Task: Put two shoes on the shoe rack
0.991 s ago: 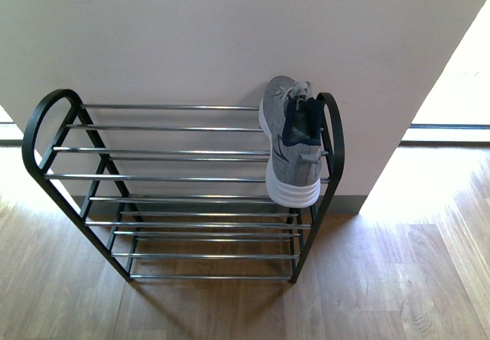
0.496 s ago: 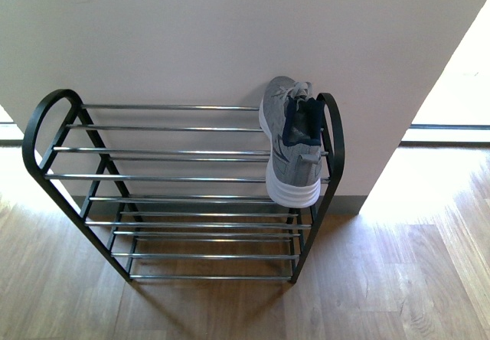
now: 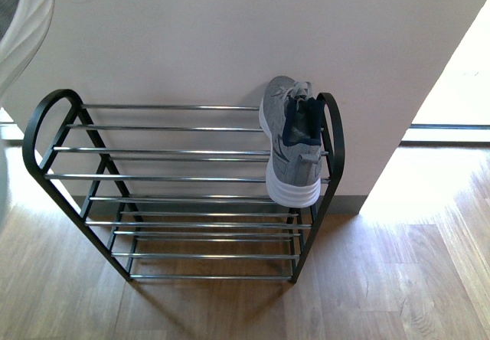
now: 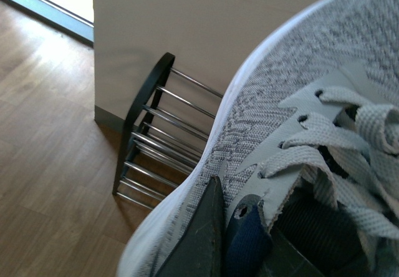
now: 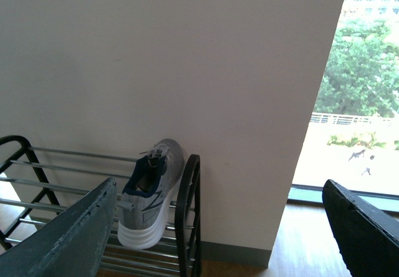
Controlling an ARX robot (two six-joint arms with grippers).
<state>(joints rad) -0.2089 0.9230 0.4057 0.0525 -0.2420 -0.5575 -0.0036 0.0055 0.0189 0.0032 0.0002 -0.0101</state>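
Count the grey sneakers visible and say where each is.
2. One sneaker rests on the shoe rack's top tier, right end; the other sneaker is held by the left gripper, off the rack.

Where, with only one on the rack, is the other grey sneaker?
The other sneaker is in the left gripper, at the front view's upper left, above the left end of the shoe rack.

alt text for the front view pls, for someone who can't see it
A grey sneaker sits on the top tier of a black-framed shoe rack, at its right end, toe toward the wall, heel overhanging the front bar. The rack stands on wood floor against a pale wall. Part of a second sneaker shows in the top left corner.
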